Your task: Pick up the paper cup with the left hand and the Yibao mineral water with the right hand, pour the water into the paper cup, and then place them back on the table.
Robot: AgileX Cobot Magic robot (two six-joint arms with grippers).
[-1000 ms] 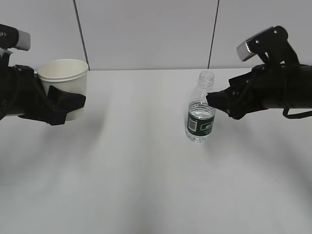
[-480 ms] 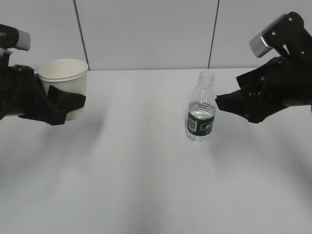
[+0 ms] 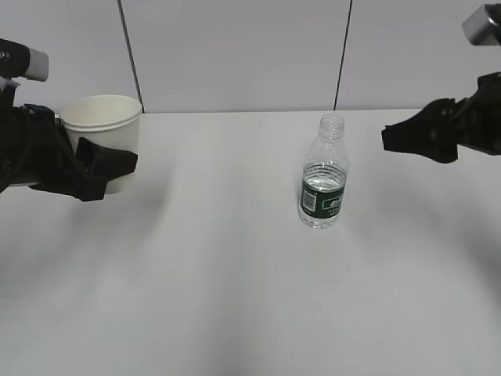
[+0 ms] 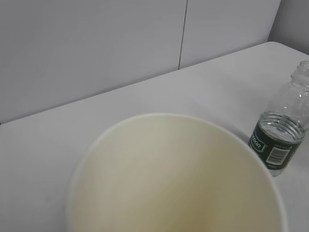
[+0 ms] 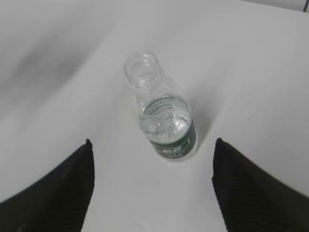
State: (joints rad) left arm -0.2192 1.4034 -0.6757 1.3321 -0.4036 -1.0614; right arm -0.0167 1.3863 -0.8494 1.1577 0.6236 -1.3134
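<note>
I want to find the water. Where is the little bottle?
The Yibao mineral water stands upright on the table, right of middle in the exterior view, apart from the open right hand.

Right end effector (image 3: 385, 139) withdrew from bottle (image 3: 322, 174).

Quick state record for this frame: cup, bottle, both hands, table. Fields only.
cup: upright, held by left hand, looks empty in left wrist view
bottle: upright on table, no cap, part full, green label
left hand: shut on cup
right hand: open, apart from bottle, to its right, above table
table: white, bears bottle
pour: not judged from this frame
</note>
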